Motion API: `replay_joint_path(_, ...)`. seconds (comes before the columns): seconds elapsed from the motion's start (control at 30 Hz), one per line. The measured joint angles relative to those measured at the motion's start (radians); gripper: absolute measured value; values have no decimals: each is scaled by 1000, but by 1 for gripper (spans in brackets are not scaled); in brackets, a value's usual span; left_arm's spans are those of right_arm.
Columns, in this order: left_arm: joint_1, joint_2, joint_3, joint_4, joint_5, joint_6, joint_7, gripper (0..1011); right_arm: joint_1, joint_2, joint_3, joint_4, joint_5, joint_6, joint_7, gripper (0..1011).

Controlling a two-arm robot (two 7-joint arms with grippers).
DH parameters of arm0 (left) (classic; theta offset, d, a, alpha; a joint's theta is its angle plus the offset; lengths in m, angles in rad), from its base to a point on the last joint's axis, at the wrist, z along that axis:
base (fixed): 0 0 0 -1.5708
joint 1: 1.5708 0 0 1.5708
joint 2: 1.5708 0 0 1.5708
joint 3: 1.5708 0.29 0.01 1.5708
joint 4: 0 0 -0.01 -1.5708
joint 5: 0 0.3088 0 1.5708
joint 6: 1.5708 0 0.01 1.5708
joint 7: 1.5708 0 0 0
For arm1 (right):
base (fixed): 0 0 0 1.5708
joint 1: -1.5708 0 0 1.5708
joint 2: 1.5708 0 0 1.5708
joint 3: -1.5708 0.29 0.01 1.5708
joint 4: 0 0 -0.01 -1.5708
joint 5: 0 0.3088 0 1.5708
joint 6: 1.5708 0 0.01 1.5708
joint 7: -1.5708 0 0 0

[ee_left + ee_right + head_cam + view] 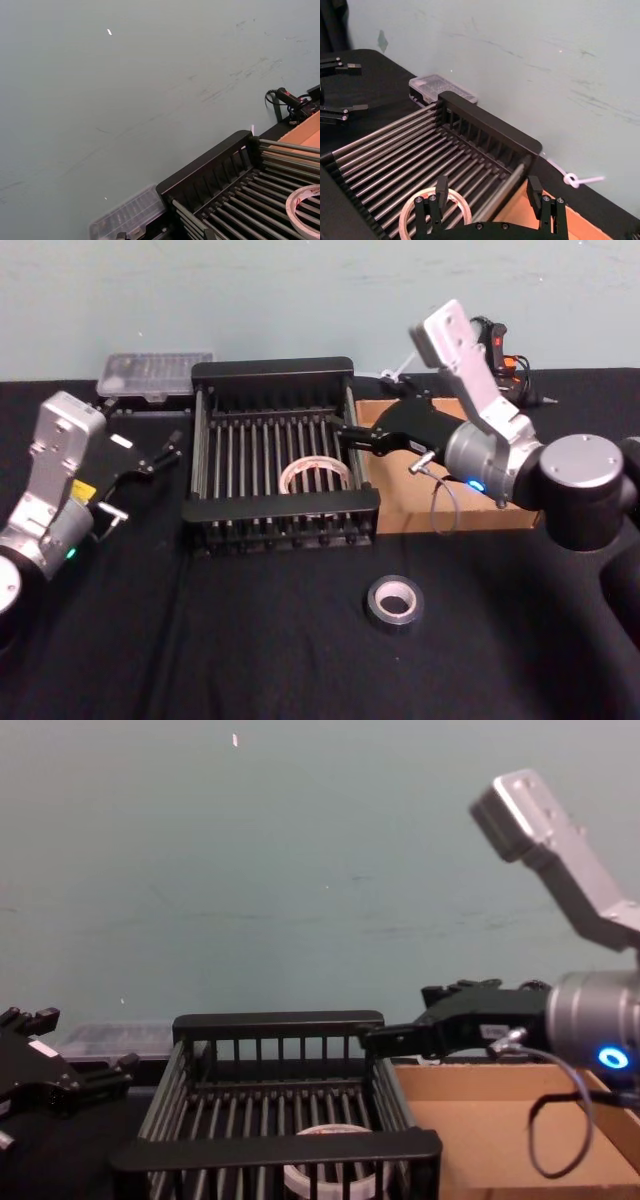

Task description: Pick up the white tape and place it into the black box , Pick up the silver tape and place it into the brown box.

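Observation:
The white tape (315, 475) lies flat on the bars inside the black box (280, 508), also seen in the right wrist view as a ring (412, 212) and from the chest (335, 1167). My right gripper (347, 437) hovers open over the black box's right rim (490, 130), holding nothing; its fingertips (440, 186) stand wide apart. The silver tape (393, 602) rests on the black cloth in front of both boxes. The brown box (400, 512) sits right of the black box, partly hidden by my right arm. My left gripper (168, 450) is open, parked left of the black box.
A clear plastic case (155, 375) lies behind the black box's left corner. A black and orange tool (503, 350) and a white cord (400, 368) lie at the back right. The wall stands close behind the table.

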Motion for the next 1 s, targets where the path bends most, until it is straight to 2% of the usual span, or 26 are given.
replay_joint_path(0.17,0,0,0,0,0,0,0,1001,-36,29,27,-62,20,23,1,1000)
replay_joint_path(0.3,0,0,0,0,0,0,0,1001,-76,67,54,-125,42,39,12,1000)
replay_joint_path(0.63,0,0,0,0,0,0,0,1001,-209,189,122,-295,121,84,44,1000)
replay_joint_path(0.8,0,0,0,0,0,0,0,1001,-271,238,135,-351,153,106,59,1000)
replay_joint_path(1.0,0,0,0,0,0,0,0,1001,-326,293,122,-396,173,130,79,1000)
